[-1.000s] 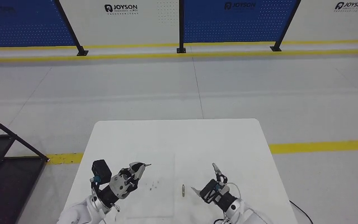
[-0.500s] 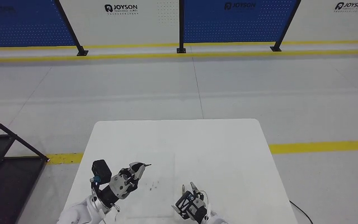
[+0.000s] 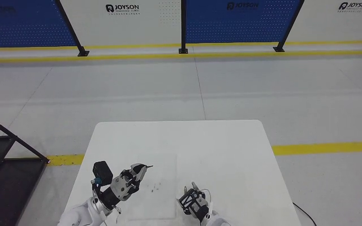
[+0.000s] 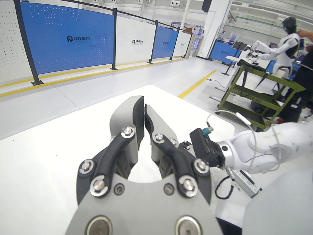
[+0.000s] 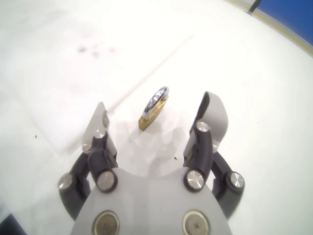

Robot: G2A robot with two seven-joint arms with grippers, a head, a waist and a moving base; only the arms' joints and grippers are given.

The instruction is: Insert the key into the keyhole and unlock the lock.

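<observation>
- Lock [image 5: 154,110]: small padlock with a brass body and chrome shackle, up on its narrow edge on the bench [image 3: 226,147], just beside the edge of a thin clear mat [image 3: 153,186].
- Handling, my read: solid metal, rigid, dense for its size. The shackle is slick and rounded, and standing on edge it will probably tip easily. Grip the flat brass faces, keeping the keyhole end exposed.
- Right tool [image 5: 156,106]: jaws wide apart, straddling the lock, touching nothing.
- Left tool [image 4: 144,108]: well off to the side, above the mat, fingers pressed together. A thin dark sliver pokes from its tip in the top view; I read it as the key [image 3: 148,166], thin and stiff.
- Count: one lock, one key, one mat, two tools.
</observation>
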